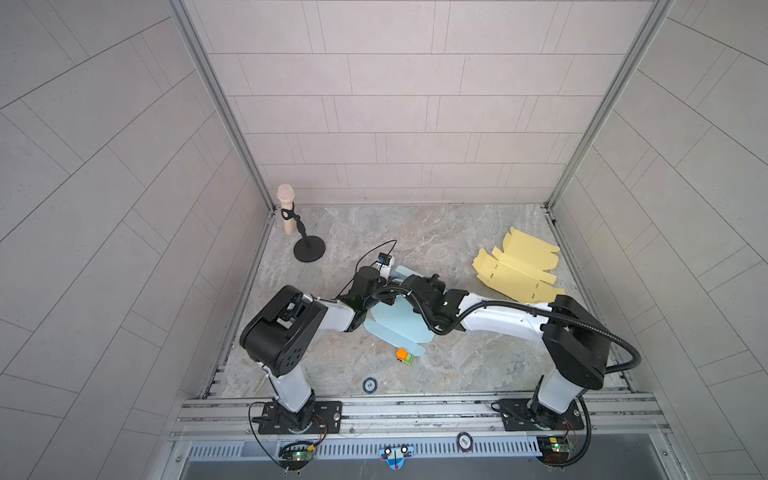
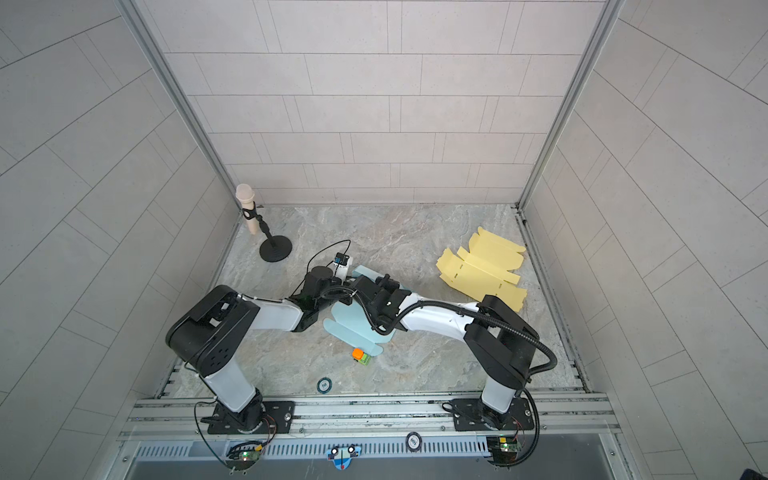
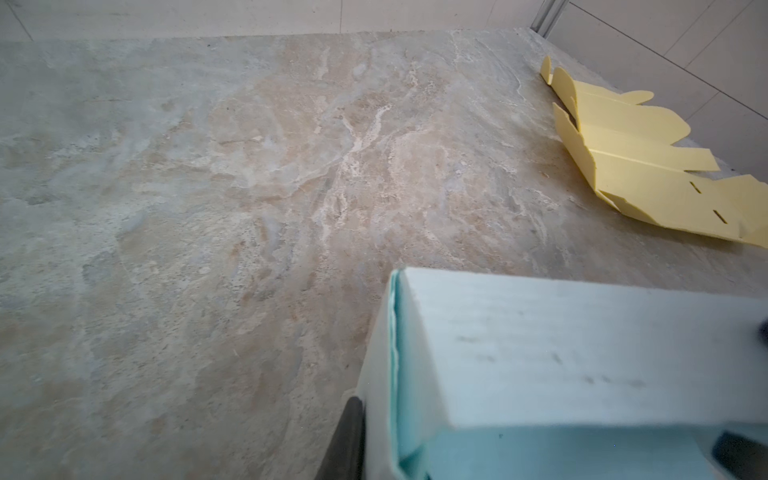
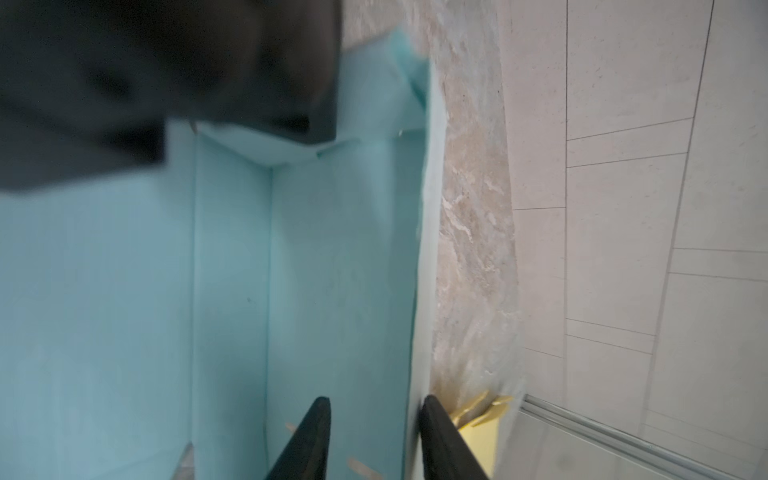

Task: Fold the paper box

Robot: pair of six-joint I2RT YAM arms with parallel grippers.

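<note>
One big grey marble-look table [image 1: 415, 241], two black-and-white arms [image 1: 332, 316] meeting over its middle, and under both wrists the pale blue die-cut paper box [image 1: 395, 324], flat flaps [image 1: 417, 349] trailing toward the robot, stood-up end farthest out. Right fingers [image 4: 307, 440] are spread, straddling a thin matte wall [image 4: 422, 249] running lengthwise between them, so that arm looks best placed. Only one of the left fingers [image 3: 347, 440] shows, against the wall's outside, so can't tell its grip.

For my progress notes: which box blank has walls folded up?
The blue blank mid-table, its walls standing; the yellow blank lies unfolded at far right.
</note>
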